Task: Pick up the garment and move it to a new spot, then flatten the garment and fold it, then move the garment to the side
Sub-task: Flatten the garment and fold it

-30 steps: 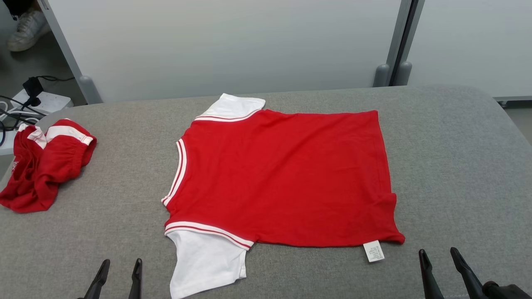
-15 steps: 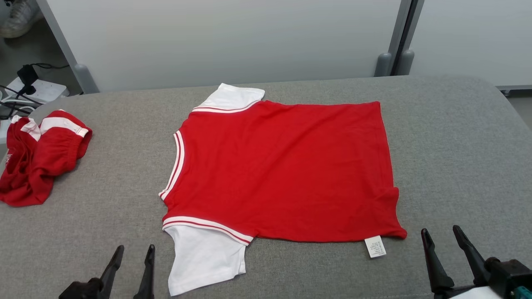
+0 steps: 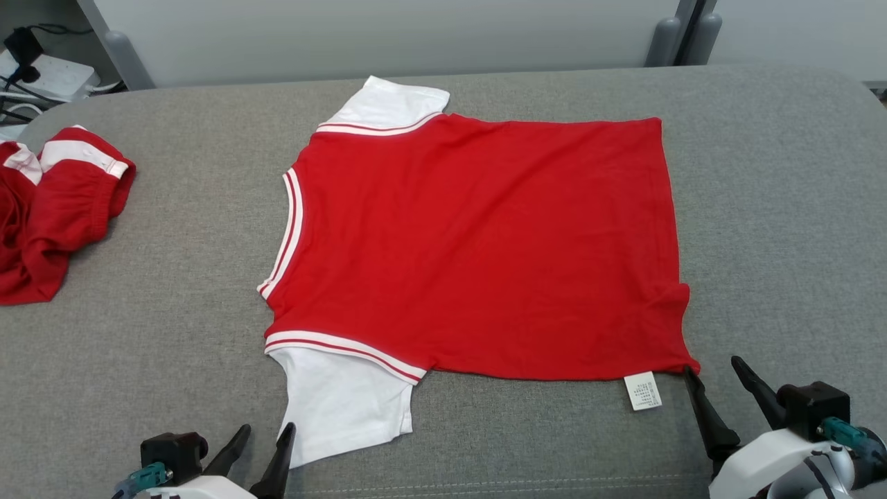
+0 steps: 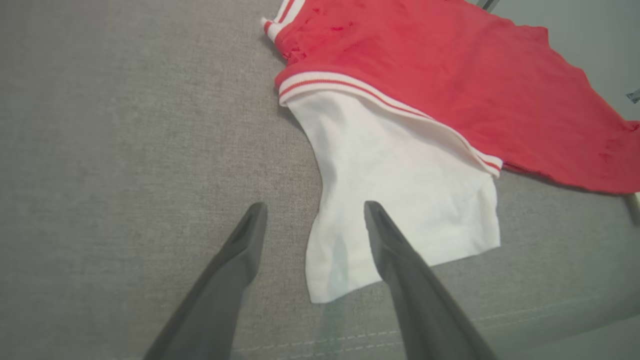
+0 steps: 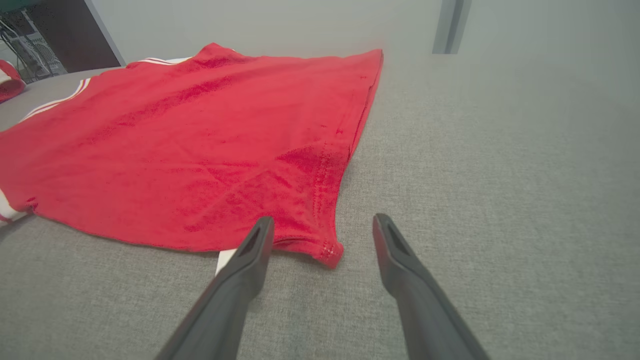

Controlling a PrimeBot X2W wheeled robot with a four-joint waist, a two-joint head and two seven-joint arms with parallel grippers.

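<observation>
The garment, a red T-shirt with white sleeves, lies flat on the grey padded table, neck to the left and hem to the right. My left gripper is open at the near white sleeve. In the left wrist view the left gripper straddles that sleeve's left edge, one finger over the cloth. My right gripper is open at the near hem corner, beside the white care label. In the right wrist view the right gripper frames the hem corner.
A second red garment with white bands lies crumpled at the table's left end. A power strip with cables sits on the floor beyond it. Partition posts stand behind the table. Bare grey padding stretches right of the shirt.
The head camera has tilted down. Both open grippers have come forward to the shirt's near edge, the left to the white sleeve, the right to the hem corner. The shirt lies as before.
</observation>
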